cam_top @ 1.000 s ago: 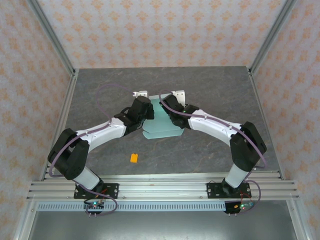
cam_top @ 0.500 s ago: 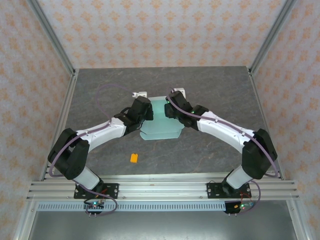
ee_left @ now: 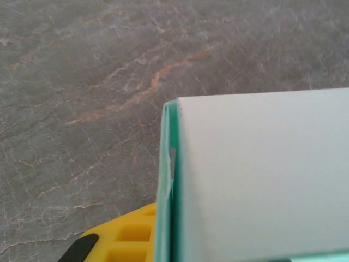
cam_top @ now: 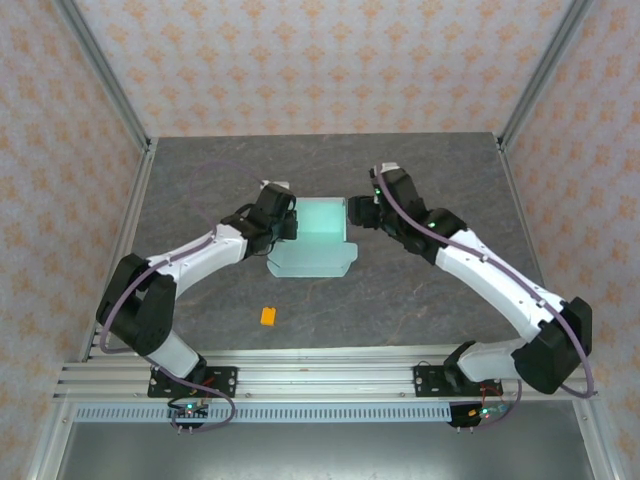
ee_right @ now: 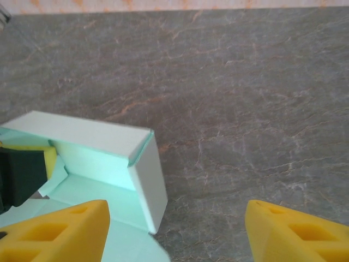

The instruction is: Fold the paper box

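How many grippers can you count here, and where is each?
2. The left gripper is closed on the left wall of the paper box; the right gripper is open, beside the box's right end.

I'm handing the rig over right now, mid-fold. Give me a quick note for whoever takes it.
Left gripper: shut on the left wall of the paper box.
Right gripper: open, beside the right wall, not touching.
Done: back and side walls stand upright, mid-table.
Left: the rounded front flap lies flat; it likely needs folding and tucking.
Orange block sits apart, nearer the bases.
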Robot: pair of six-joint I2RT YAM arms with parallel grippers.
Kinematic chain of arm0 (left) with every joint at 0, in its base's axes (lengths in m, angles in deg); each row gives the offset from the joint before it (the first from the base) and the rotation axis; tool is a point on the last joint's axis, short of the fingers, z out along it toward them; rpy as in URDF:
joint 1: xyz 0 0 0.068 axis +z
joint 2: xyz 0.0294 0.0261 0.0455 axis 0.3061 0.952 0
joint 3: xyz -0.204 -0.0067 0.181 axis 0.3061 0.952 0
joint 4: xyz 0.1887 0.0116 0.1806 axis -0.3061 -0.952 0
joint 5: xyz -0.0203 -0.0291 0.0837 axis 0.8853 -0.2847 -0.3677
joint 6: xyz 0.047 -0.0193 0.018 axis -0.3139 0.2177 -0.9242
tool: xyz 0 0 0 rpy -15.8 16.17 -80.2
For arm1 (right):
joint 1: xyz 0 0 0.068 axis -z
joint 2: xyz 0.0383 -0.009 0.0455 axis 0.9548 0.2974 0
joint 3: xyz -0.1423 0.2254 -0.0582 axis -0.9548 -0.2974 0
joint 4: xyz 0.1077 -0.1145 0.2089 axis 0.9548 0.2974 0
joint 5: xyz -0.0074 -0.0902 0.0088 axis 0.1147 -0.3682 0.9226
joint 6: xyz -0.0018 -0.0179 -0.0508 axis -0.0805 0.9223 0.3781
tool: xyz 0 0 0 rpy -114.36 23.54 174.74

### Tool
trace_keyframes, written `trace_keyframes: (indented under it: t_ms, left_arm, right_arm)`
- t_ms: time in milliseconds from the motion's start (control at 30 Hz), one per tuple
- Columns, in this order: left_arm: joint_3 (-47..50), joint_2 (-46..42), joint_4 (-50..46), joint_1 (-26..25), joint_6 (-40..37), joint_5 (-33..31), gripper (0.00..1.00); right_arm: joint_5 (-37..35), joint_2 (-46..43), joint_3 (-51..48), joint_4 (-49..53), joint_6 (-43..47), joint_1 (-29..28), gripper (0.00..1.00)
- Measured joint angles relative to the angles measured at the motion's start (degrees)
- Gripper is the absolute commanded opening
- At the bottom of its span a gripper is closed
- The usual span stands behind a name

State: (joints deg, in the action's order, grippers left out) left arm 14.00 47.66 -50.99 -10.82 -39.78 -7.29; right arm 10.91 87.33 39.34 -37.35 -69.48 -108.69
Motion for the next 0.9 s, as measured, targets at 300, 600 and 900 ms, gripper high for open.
trace_keyframes:
  t_ms: [300, 600, 900]
  left_arm:
    - [-13.38, 8.55, -21.00, 0.81, -8.98, 10.03, 0.00]
    - [-26.99, 19.10, -39.78, 2.32, -18.73, 15.52, 0.01]
    - [-39.21, 32.13, -51.91, 2.45, -25.68, 16.81, 0.03]
  right_arm:
    - [2.67, 0.66, -0.59, 0.20, -0.02, 3.56, 0.66]
    - [3.76, 0.44, -8.96, -1.01, -0.09, 3.56, 0.66]
    - [3.67, -3.06, -13.46, -2.32, -0.07, 3.56, 0.66]
